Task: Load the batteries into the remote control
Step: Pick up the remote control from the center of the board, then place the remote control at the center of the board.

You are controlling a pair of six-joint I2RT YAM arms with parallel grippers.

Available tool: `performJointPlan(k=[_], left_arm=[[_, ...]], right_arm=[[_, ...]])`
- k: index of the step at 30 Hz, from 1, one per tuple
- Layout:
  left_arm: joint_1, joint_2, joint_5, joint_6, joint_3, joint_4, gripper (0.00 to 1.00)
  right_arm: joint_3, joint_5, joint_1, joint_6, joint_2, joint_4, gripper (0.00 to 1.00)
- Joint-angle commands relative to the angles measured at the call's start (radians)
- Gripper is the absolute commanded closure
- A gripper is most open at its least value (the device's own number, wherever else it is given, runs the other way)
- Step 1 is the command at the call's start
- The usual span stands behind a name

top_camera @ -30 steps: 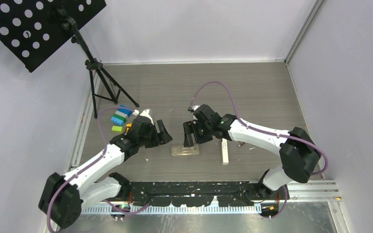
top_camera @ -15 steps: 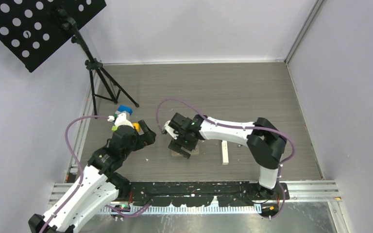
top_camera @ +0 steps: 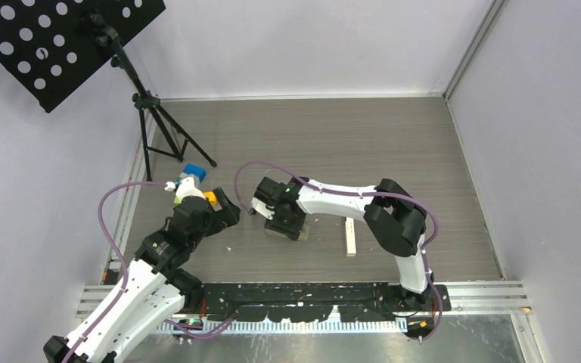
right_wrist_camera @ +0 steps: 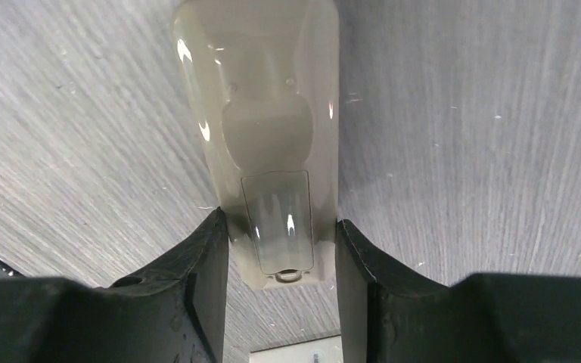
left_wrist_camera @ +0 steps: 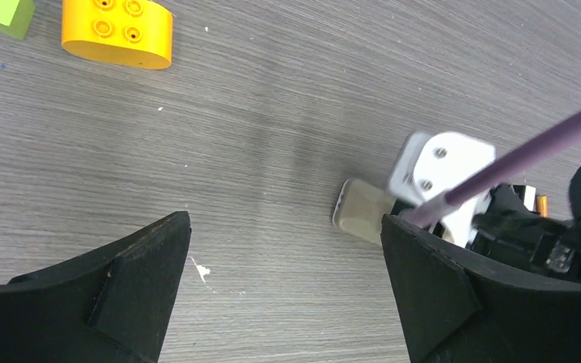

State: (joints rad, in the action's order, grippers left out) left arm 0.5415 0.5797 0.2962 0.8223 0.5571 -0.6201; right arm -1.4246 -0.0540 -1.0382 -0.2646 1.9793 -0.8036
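Grey wood-grain table between pale walls. From above, the right gripper is down on the beige remote control at the table's centre. The left gripper hangs just left of it, apart.

Left wrist view: the jaws are spread wide with only bare table between them. The remote control lies ahead, and an orange block lies farther off.

Right wrist view: both fingers press the remote control's sides, clamping it.
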Motion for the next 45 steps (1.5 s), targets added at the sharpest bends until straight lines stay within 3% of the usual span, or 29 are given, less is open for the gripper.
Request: performJointPlan(k=[1,9,16,20,26,29,31,34,39,45], left_arm=[[-0.005,0.002,0.029,-0.021,0.049,0.007,0.0],[-0.005,-0.012,0.025,-0.026,0.045,0.023,0.0],[-0.005,0.005,-0.007,-0.022,0.038,0.038,0.0],[-0.005,0.029,-0.034,-0.015,0.039,0.039,0.0],[-0.005,0.061,-0.045,-0.016,0.045,0.042,0.0],[-0.006,0.077,-0.087,-0.03,0.05,0.065,0.0],[-0.007,0.097,-0.121,-0.038,0.056,0.078,0.0],[-0.009,0.132,-0.158,-0.059,0.064,0.104,0.0],[-0.009,0.154,-0.208,-0.12,0.068,0.142,0.0],[-0.011,0.148,-0.225,-0.134,0.038,0.186,0.0]], right_arm=[[-0.041,-0.002,0.043,0.011,-0.017,0.026,0.65],[-0.009,-0.073,0.246,0.234,-0.087,0.19,0.65],[-0.048,-0.32,0.453,0.483,-0.008,0.254,0.65],[-0.089,-0.309,0.557,0.638,0.04,0.248,0.64],[-0.136,-0.271,0.606,0.672,0.103,0.243,0.54],[-0.146,-0.27,0.612,0.694,0.108,0.193,0.38],[-0.097,-0.269,0.612,0.707,0.065,0.217,0.26],[-0.023,-0.234,0.612,0.721,-0.034,0.257,0.19],[0.093,-0.224,0.598,0.738,-0.216,0.233,0.18],[0.367,-0.245,0.522,0.803,-0.466,0.213,0.19]])
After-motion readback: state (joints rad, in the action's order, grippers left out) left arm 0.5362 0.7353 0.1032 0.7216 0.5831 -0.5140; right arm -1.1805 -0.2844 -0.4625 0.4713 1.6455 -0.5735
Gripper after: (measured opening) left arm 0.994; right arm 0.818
